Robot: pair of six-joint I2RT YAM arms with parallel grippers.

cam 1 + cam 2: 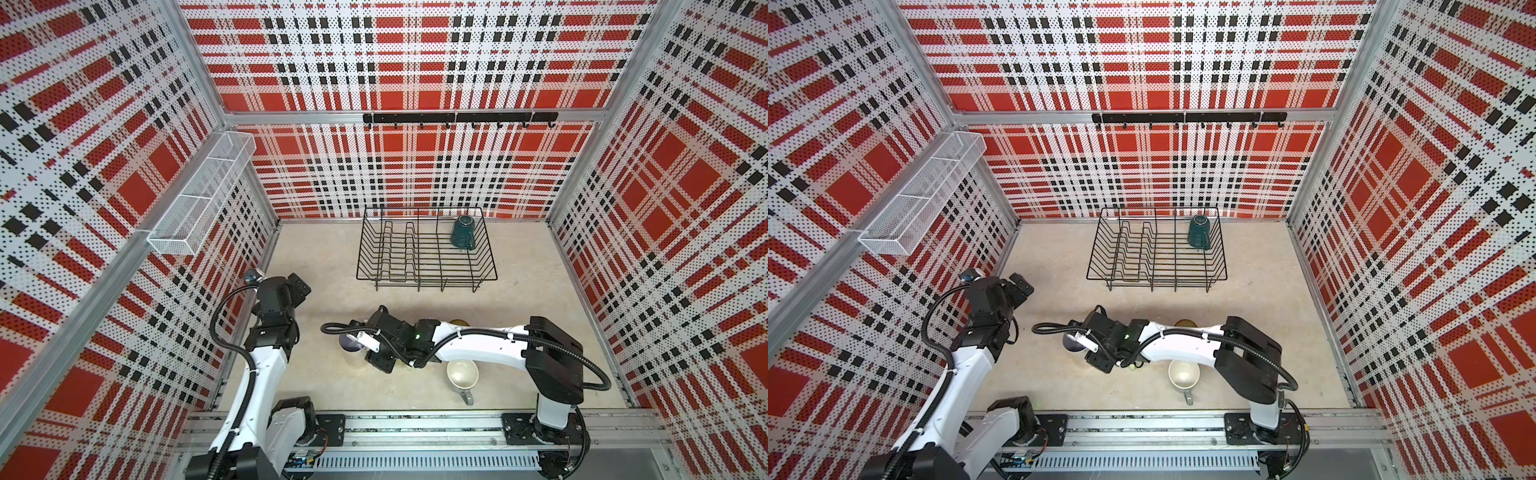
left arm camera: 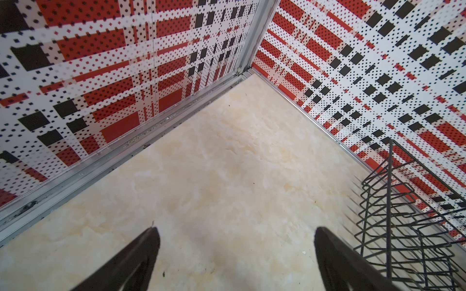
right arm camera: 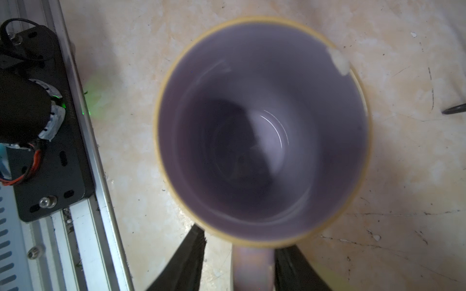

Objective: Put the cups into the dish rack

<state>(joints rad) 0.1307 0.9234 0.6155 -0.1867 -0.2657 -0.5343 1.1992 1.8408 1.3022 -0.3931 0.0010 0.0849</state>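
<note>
Straddling the handle of the mug [image 3: 262,131] near centre, the right gripper [image 3: 244,241] stands narrow, one finger clear of the handle. The left gripper [image 2: 235,231] hangs wide at left. A teal cup [image 1: 464,232] sits in the rack [image 1: 428,279], far right.

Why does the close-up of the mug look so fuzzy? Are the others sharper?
Right wrist view: the mug is soft and smeared, close to the lens. Left wrist view: floor sharp, gripper fingers blurred. Both top views: crisp, though plaid walls bow.

A black wire dish rack [image 1: 426,253] sits at centre frame with a dark teal mug [image 1: 464,232] upside down in its upper right corner, while a lavender-lined mug [image 3: 262,131] and a cream-lined, grey-handled mug [image 1: 461,371] stand upright lower centre.
</note>
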